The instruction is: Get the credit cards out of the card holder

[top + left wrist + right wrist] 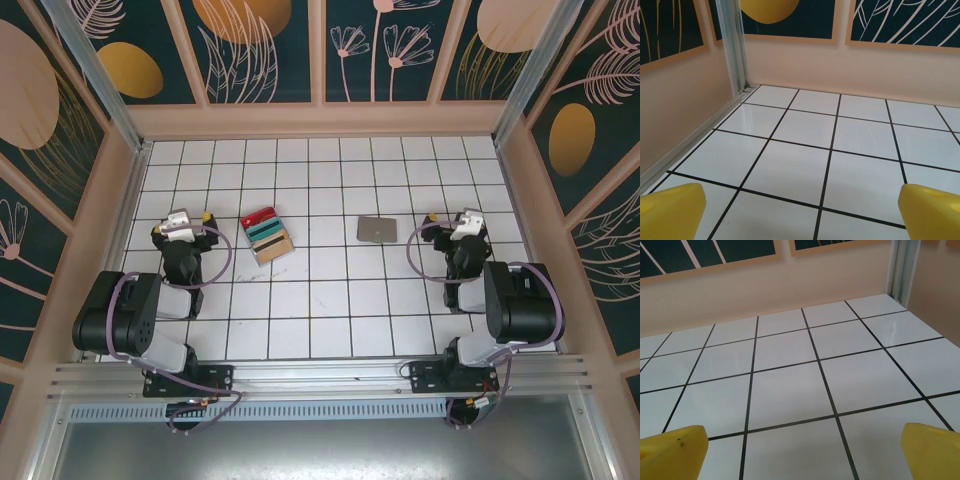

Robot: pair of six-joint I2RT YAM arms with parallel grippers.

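Observation:
In the top view the credit cards (267, 235) lie fanned in the card holder on the white tiled floor: a red one at the back, then teal ones, then a tan one nearest me. A flat grey object lies about three tiles to their right, apart from them. My left gripper (182, 217) rests left of the cards, open and empty. My right gripper (462, 217) rests right of the grey object, also open and empty. In each wrist view the yellow fingertips (672, 212) (672, 450) stand wide apart over bare tiles.
Pink walls (315, 120) enclose the tiled floor on three sides, with metal posts (735, 45) (902, 267) in the back corners. Both arm bases sit on the rail (320, 375) at the near edge.

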